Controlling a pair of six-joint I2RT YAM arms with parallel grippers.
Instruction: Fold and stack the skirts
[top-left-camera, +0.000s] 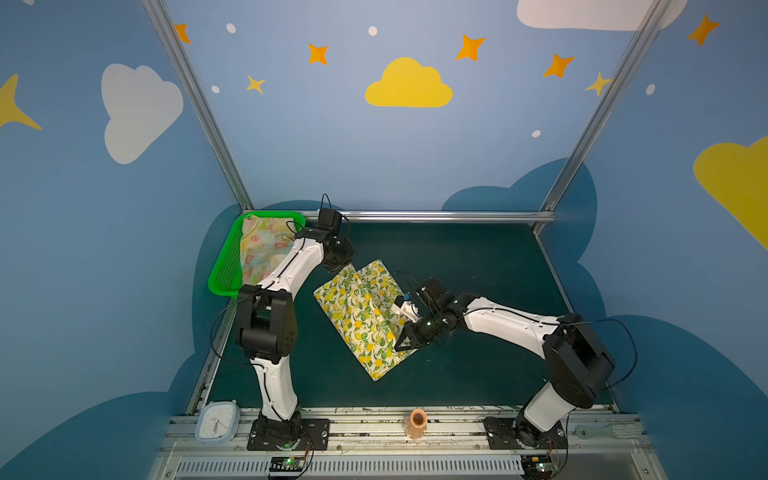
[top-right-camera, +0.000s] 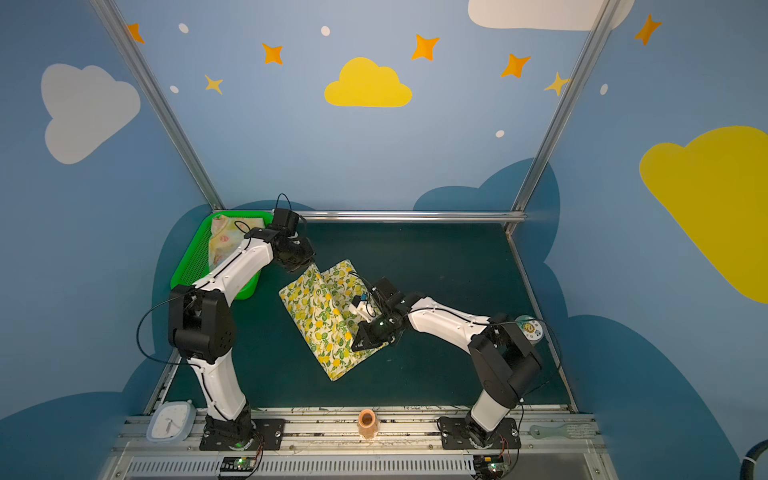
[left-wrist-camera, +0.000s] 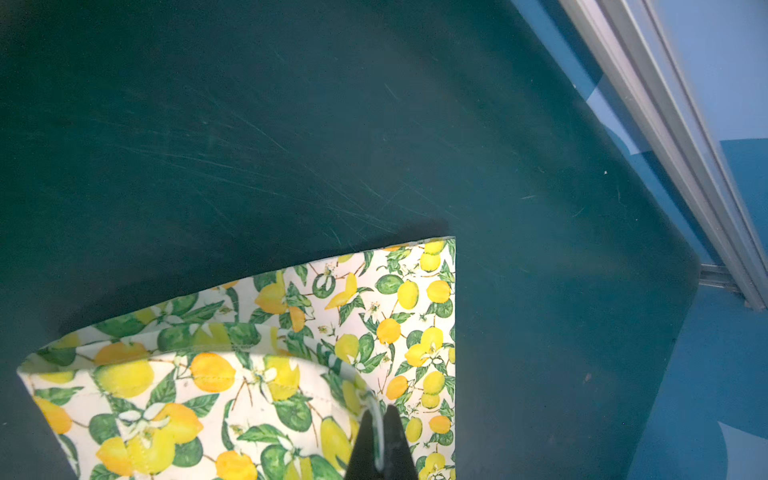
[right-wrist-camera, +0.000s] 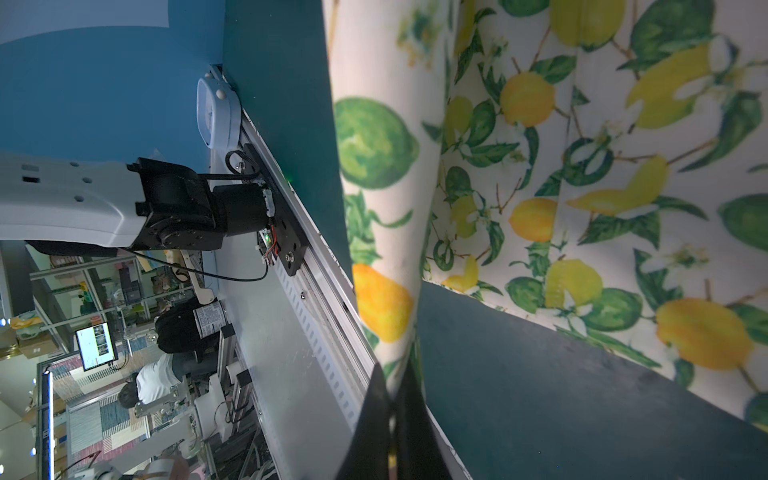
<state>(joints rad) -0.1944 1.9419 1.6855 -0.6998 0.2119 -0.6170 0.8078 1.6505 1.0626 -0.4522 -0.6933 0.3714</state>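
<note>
**Pinching the lemon skirt (top-left-camera: 362, 320) at two edges**

Lemon skirt sat mid-table (top-left-camera: 478, 266), laid diagonally, with its near corner flat on the dark green surface.

Left gripper (top-left-camera: 350, 264) was clamped tight on the skirt's far corner. In the left wrist view a hem was nipped between the closed jaws. The cloth rose from the table to that grip in a peak.

Right gripper (top-left-camera: 402, 346) was likewise closed on the skirt's right edge. In the right wrist view the fabric ran straight into the pinched jaws and hung clear of the table there. Creases ran across the skirt between the two grips.

Flowered skirt (top-left-camera: 261, 249) lay in the green basket (top-left-camera: 224, 270) at the far left corner. It was partly hidden behind the left arm and well apart from the lemon skirt.
</note>
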